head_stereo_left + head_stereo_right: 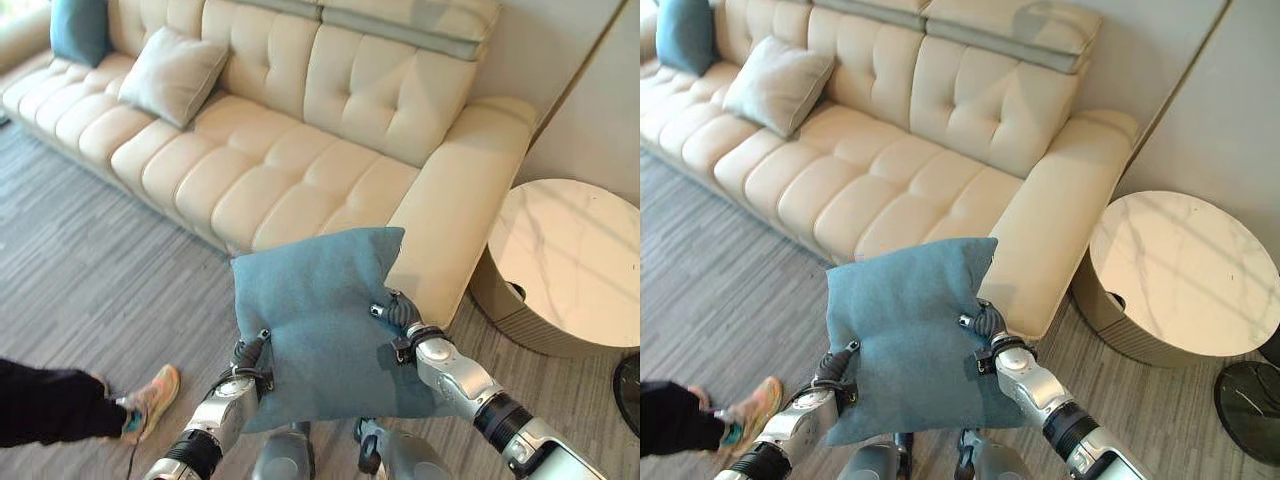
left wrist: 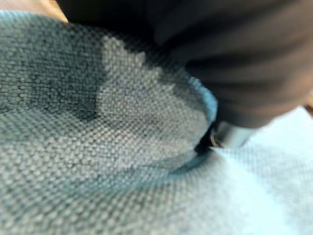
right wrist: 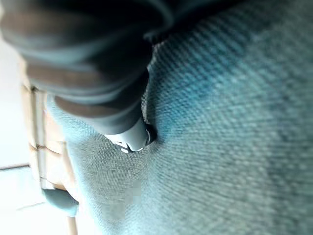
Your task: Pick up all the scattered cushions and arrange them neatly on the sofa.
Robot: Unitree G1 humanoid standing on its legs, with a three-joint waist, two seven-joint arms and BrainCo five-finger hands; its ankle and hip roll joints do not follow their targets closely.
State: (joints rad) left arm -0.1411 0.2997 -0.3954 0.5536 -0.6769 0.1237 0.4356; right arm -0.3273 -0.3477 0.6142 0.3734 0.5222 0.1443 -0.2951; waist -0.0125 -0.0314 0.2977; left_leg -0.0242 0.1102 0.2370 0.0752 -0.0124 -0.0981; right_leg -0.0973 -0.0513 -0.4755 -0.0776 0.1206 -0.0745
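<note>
Cushions: my left robot hand (image 1: 252, 357) and right robot hand (image 1: 397, 314) hold a teal cushion (image 1: 320, 325) aloft, finger grip hidden in fabric, short of the sofa (image 1: 300, 170) front edge, where a beige cushion (image 1: 172, 74) and another teal cushion (image 1: 78, 28) already rest.

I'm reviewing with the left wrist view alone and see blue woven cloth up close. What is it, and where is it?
Observer: A teal cushion, held in the air between the left hand and the right hand, one at each side edge.
Reviewer: How near is the sofa?
Observer: The cream sofa lies just beyond it, and its near seat is bare.
Reviewer: Any cushions on it already?
Observer: A pale grey cushion and a second teal cushion lean on the backrest at the far end.
</note>
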